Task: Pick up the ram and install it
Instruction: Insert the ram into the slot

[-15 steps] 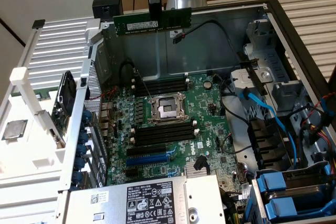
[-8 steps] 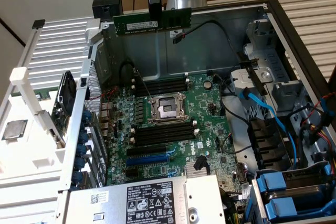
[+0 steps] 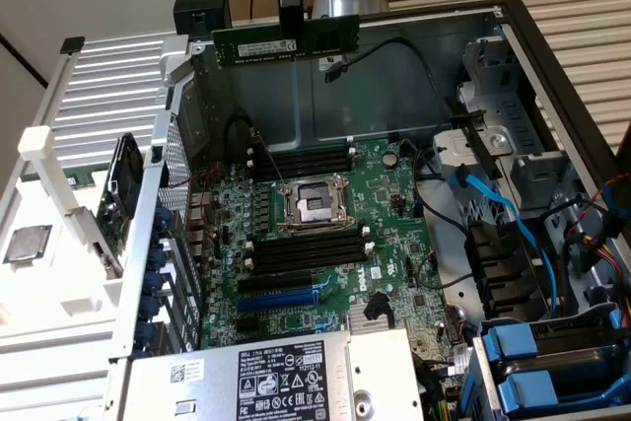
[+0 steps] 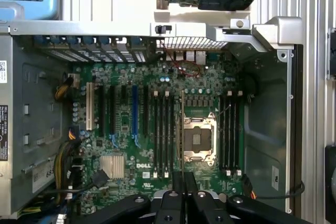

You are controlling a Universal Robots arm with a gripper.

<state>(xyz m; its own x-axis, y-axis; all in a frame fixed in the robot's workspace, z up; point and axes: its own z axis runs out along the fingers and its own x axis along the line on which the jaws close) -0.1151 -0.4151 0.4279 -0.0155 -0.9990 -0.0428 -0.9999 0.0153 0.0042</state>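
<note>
The ram (image 3: 286, 43) is a long green stick with black chips and a white label. It hangs level in the air high above the motherboard in the open computer case (image 3: 414, 22). My gripper (image 3: 292, 32) is shut on its upper edge near the middle. In the wrist view the ram (image 4: 182, 129) appears edge-on as a thin line running out from the gripper (image 4: 183, 182), over the motherboard (image 4: 131, 145) beside the CPU socket (image 4: 198, 140). Black memory slots (image 3: 306, 160) lie on either side of the socket (image 3: 315, 206), well below the stick.
A power supply (image 3: 276, 377) sits at the case's near end. Blue and black cables (image 3: 513, 214) and blue drive caddies (image 3: 532, 372) crowd the exterior view's right. A perforated metal wall (image 3: 163, 194) stands at its left, with a loose chip (image 3: 28, 242) beyond.
</note>
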